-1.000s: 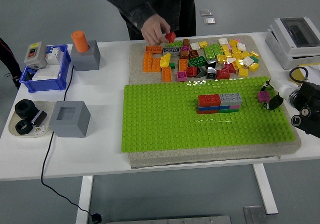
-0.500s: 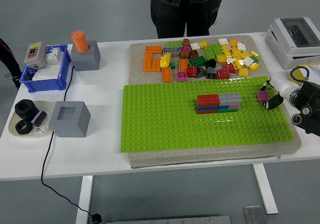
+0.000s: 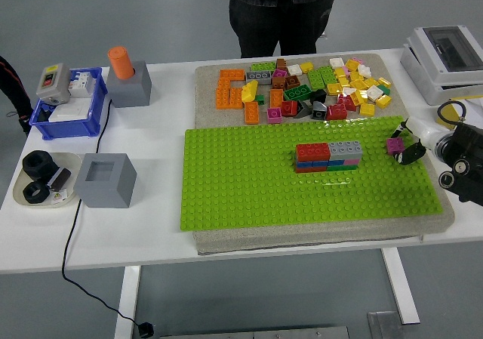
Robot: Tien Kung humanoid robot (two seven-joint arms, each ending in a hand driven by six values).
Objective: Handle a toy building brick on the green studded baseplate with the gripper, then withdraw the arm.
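Observation:
The green studded baseplate (image 3: 249, 180) lies on a beige mat in the middle of the table. On its right half stands a low stack of bricks (image 3: 328, 156), red and grey on top with blue, green and pink below. My right hand (image 3: 404, 149) reaches in from the right edge over the plate's right border, fingers curled around a small magenta brick (image 3: 395, 144). Loose bricks of many colours (image 3: 302, 90) are heaped behind the plate. A person (image 3: 283, 7) stands at the far side with both hands held together at the waist.
On the left are a grey block with an orange peg (image 3: 128, 78), a blue bin (image 3: 68, 105), a hollow grey block (image 3: 106, 179) and a dish of black nuts (image 3: 41, 177). A white box (image 3: 445, 60) stands at the back right.
The person's hand has lifted off the brick pile with a red piece, and the person now stands upright. My right hand with the magenta brick has hardly moved.

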